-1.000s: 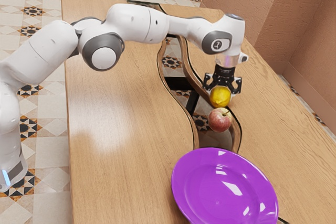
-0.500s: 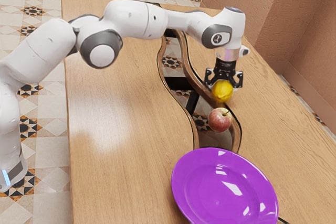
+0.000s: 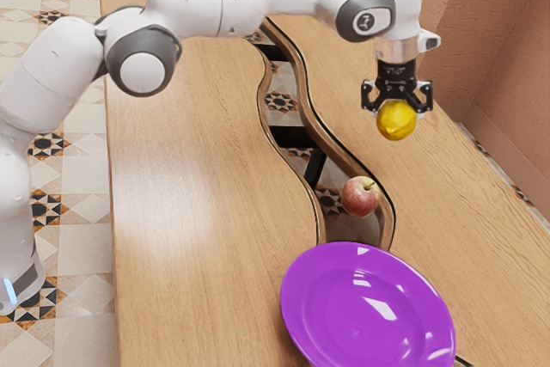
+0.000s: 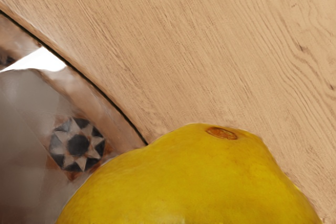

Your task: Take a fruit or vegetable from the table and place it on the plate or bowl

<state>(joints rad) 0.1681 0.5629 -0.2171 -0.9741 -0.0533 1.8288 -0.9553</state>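
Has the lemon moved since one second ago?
Yes. The lemon, held in the gripper, has gone up and toward the exterior view's right, farther from the apple, which stayed in place.

Fruit are numbering two. One yellow lemon (image 3: 396, 119) is hanging in the air, above and beyond the plate (image 3: 368, 307). One red apple (image 3: 361, 196) is sitting just past the plate's far rim. Plates are numbering one, purple, and it is lying at the table's near end. One wooden table (image 3: 198, 212) is carrying the plate, and one winding gap (image 3: 284, 100) is running through the table away from the plate. One white arm (image 3: 215, 2) is reaching over, ending in one black gripper (image 3: 396, 107), which is clamping the lemon from two sides.
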